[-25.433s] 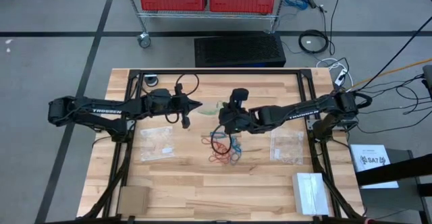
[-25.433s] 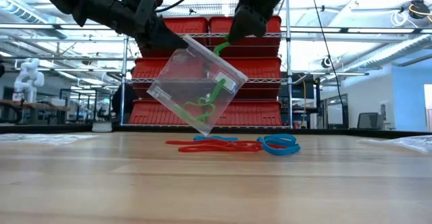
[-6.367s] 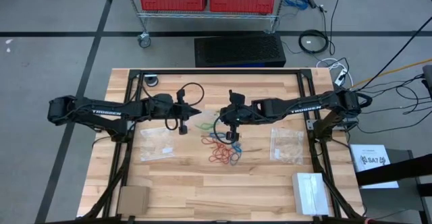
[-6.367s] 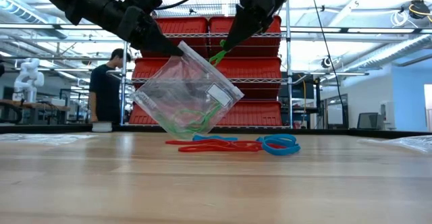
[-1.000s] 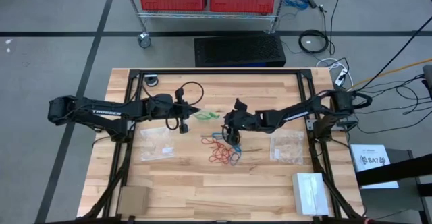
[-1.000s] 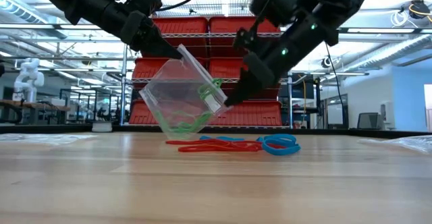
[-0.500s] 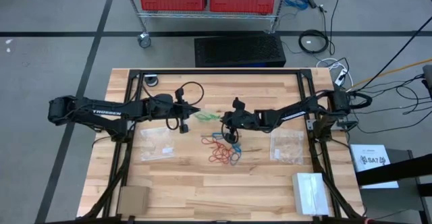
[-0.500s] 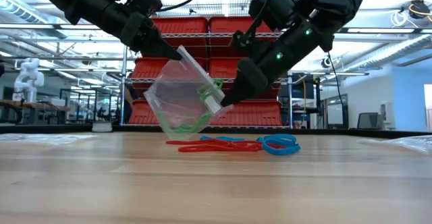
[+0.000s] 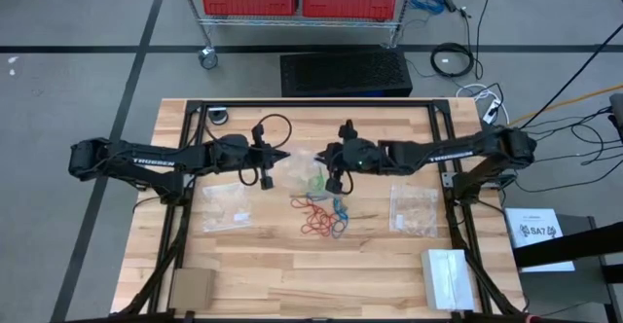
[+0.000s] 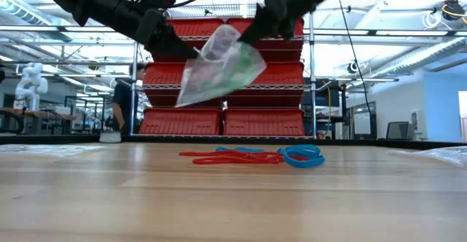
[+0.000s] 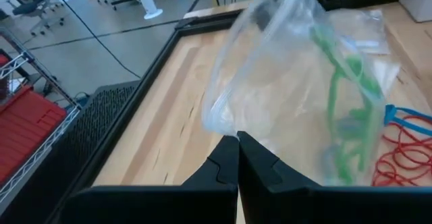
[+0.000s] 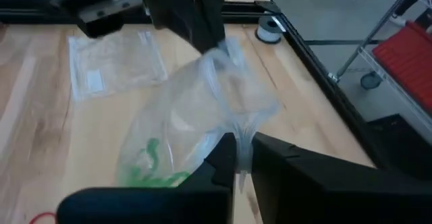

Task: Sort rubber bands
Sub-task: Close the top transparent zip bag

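A clear plastic zip bag (image 10: 219, 68) with green rubber bands (image 11: 347, 102) inside hangs in the air between my two grippers, well above the table. My left gripper (image 10: 191, 54) is shut on its left end and my right gripper (image 10: 248, 36) is shut on its right end. In the high view the bag (image 9: 303, 174) shows between the left gripper (image 9: 283, 157) and the right gripper (image 9: 324, 161). Red and blue rubber bands (image 10: 252, 155) lie loose on the wood below, also seen in the high view (image 9: 322, 216). My left gripper pinches an edge of the bag (image 11: 233, 129) between its two fingers, reaching slightly downward from the table's left. The bag is lifted clear and spreads away from the fingertips. My right gripper pinches a bunched edge of the bag (image 12: 237, 137) between its two fingers, slanting down from the table's right. The bag hangs away from the fingers, clear of the table, its green bands (image 12: 145, 164) gathered in the lower part.
Two more clear bags lie flat on the table, one at the left (image 9: 226, 206) and one at the right (image 9: 414, 209). A brown cardboard piece (image 9: 193, 286) and a white box (image 9: 448, 276) sit near the front edge. A person (image 10: 122, 103) stands beyond the table.
My right gripper has shut on the bag's right side and gone up with it. The bag, which hung down from my left gripper toward the table, has swung up and now stretches between both grippers, higher above the loose bands.
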